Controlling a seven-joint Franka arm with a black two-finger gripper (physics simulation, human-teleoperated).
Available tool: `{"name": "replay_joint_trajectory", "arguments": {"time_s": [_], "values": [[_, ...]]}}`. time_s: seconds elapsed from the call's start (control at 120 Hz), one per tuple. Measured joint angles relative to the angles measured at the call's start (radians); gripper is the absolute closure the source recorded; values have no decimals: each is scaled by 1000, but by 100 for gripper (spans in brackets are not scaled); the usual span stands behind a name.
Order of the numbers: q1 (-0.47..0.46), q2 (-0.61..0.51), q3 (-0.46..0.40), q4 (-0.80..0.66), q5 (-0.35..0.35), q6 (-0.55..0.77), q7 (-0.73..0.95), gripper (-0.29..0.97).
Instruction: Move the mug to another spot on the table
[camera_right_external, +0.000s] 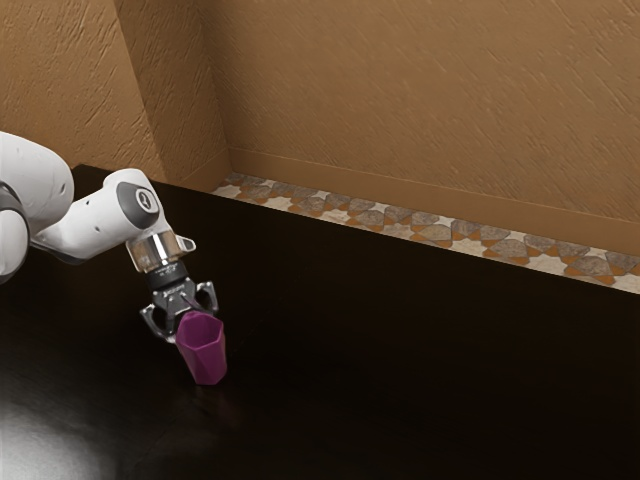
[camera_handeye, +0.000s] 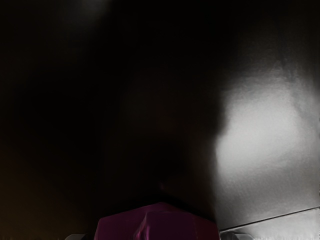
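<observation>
You have the mug (camera_right_external: 203, 352) directly below your end effector (camera_right_external: 185, 318), in the part of the dark table (camera_right_external: 420, 340) toward the exterior view's left. The mug's long axis continues the line of the hand. It leans a little, with the rim up at the fingers and the base further toward the exterior view's right. The two fingers stand on either side of the rim and seem closed on it, so I judge the mug is held. In the wrist view its purple rim (camera_handeye: 155, 222) sits just under the hand. I cannot tell if the base touches the table, so lift straight along this axis before you carry it sideways.
</observation>
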Motion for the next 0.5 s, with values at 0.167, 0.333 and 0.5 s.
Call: {"name": "replay_joint_trajectory", "arguments": {"time_s": [0.167,0.333,0.5], "values": [[0,-3,0,0,-4,2,0,15],[13,-6,9,1,-3,2,1,7],[29,-31,20,1,2,0,2,3]]}}
